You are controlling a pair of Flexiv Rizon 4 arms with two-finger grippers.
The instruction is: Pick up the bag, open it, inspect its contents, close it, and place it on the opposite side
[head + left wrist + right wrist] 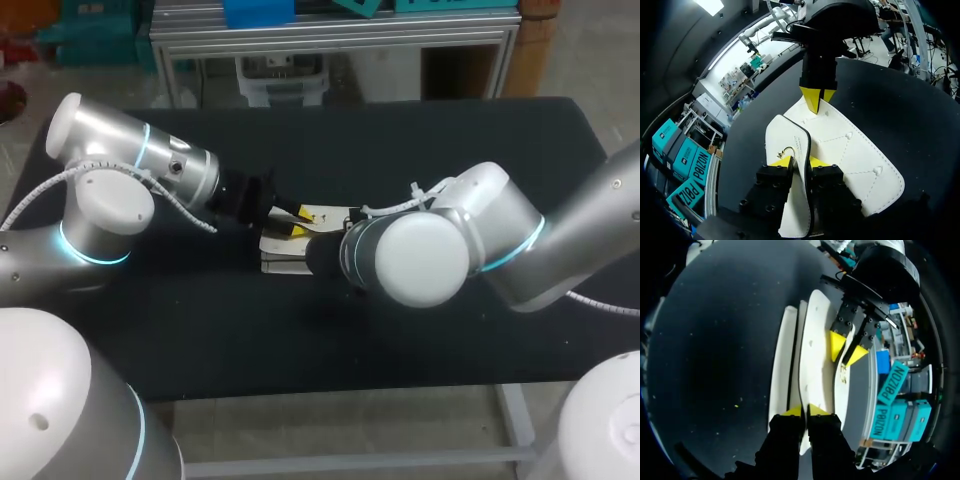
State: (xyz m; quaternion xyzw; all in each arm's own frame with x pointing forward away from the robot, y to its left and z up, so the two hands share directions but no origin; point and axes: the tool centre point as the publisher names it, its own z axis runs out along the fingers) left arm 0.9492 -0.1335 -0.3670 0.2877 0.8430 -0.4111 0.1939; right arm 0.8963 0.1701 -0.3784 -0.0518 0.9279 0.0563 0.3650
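So both arms are on the bag [855,155] at once, and it sits mid-tabletop [450,140], right between them. The left gripper [800,162] is closed down narrow on the flap [785,132], pinching its black-trimmed edge from both sides. The right gripper [804,411] is on the opposite end, fingers nearly together, with one white panel of the bag clamped between them.

My read is that this is the opening step. One arm pins the body while the other holds the flap up, so the two layers can be pulled apart for a look inside. Gripping from opposite ends also keeps the bag from sliding on the dark cloth. From the right wrist view you can see the panels edge-on with gaps between them, so it looks partly open already. I can't see any contents from here, though.

The bag itself is white, flat and clutch-shaped, with stitched diagonal quilting and little raised studs [849,135] where the lines cross. There's a small gold clasp [788,150] on the inside of the flap, just ahead of the left gripper. It looks fairly stiff, since the flap stands on edge without sagging.
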